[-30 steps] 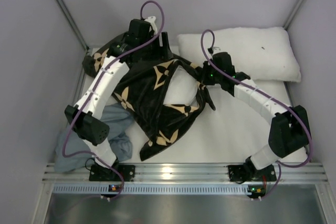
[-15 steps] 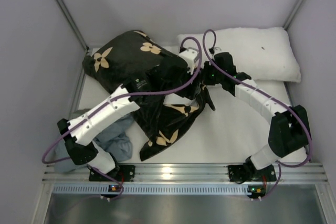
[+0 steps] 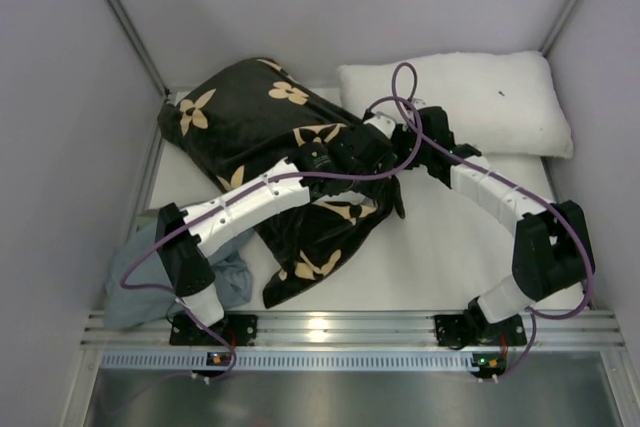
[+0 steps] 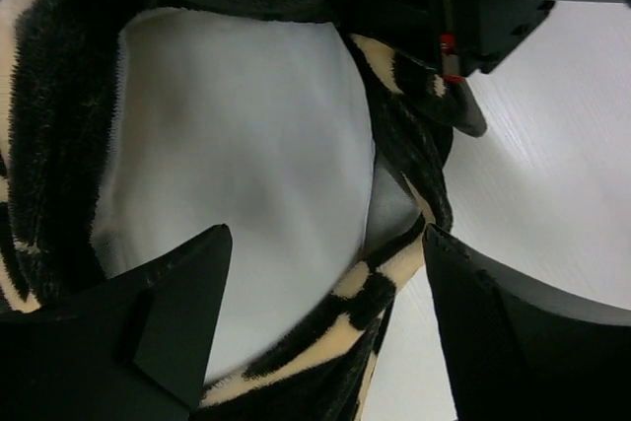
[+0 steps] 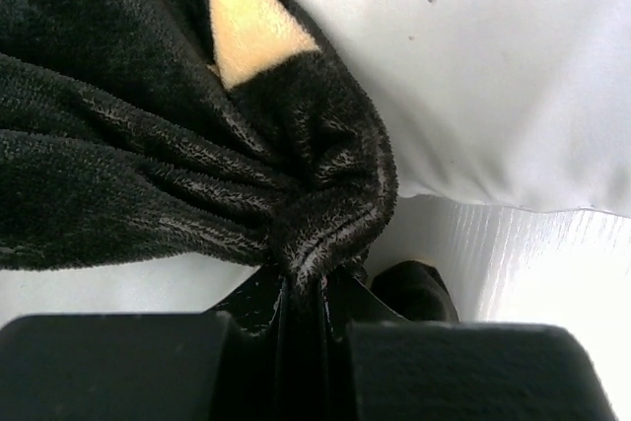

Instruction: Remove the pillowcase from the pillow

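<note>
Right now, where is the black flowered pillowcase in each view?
Top external: pillowcase centre-left, partly under the left arm.
Left wrist: ringing the white pillow, left and centre.
Right wrist: fills the left, bunched in the shut right gripper.
Shared landmark: its tan petals.

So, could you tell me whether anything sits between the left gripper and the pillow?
Nothing visible covers it: the open left gripper faces bare pillow through the mouth of the pillowcase. Only its hem crosses the lower part of the gap; the right gripper pinches a fold of fabric.
</note>
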Controlling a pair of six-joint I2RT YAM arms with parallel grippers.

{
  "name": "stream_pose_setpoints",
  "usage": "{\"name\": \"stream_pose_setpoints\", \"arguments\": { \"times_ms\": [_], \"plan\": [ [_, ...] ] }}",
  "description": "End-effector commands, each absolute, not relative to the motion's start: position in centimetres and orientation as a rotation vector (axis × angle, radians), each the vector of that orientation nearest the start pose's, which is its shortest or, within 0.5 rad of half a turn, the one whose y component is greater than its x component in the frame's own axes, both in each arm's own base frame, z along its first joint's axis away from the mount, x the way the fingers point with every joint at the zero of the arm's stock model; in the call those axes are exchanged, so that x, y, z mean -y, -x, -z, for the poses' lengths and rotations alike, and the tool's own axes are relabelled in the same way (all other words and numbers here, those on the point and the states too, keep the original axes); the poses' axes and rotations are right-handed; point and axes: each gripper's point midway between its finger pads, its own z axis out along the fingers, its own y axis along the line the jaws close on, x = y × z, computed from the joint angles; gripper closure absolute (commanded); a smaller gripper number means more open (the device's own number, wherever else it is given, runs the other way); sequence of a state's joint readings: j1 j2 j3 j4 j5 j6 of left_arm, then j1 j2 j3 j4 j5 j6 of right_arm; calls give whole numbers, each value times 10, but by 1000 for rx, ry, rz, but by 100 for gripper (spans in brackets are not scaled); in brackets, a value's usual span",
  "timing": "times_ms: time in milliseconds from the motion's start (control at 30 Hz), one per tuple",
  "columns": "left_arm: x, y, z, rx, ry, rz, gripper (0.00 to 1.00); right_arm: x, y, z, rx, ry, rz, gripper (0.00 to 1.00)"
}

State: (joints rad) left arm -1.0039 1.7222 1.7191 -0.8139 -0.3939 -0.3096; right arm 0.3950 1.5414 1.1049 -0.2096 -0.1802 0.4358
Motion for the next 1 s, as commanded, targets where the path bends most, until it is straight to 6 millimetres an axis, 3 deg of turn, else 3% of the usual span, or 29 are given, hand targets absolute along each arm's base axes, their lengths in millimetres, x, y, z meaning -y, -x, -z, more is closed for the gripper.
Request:
{"name": "stream_pose_setpoints", "arguments": {
  "times_ms": [0,167,333,567,633,733,867,900,933,967],
  "plan": [
    [335,-299,-232,-2186,-564,92,17,-206,-372,-160,-2271,50,-713,100],
    [324,-301,-211,-2202,-579,-2,6,-204,-368,-165,-2262,23,-790,100],
    [319,-302,-175,-2235,-634,-82,2,-206,-360,-173,-2247,29,-841,100],
    [324,-312,-141,-2298,-640,38,2,-204,-355,-180,-2228,28,-865,100],
    [314,-319,-133,-2340,-605,49,33,-203,-355,-181,-2227,29,-865,100],
    [297,-324,-136,-2351,-523,52,100,-205,-354,-178,-2232,29,-878,100],
    [287,-314,-165,-2306,-508,109,100,-212,-350,-173,-2223,44,-940,100],
    [286,-306,-187,-2270,-503,178,100,-214,-353,-175,-2209,47,-947,100],
    [284,-297,-191,-2271,-511,220,100,-215,-353,-174,-2207,54,-945,100],
    [283,-282,-216,-2231,-514,335,100,-216,-355,-175,-2201,60,-941,100]
  ]
}}
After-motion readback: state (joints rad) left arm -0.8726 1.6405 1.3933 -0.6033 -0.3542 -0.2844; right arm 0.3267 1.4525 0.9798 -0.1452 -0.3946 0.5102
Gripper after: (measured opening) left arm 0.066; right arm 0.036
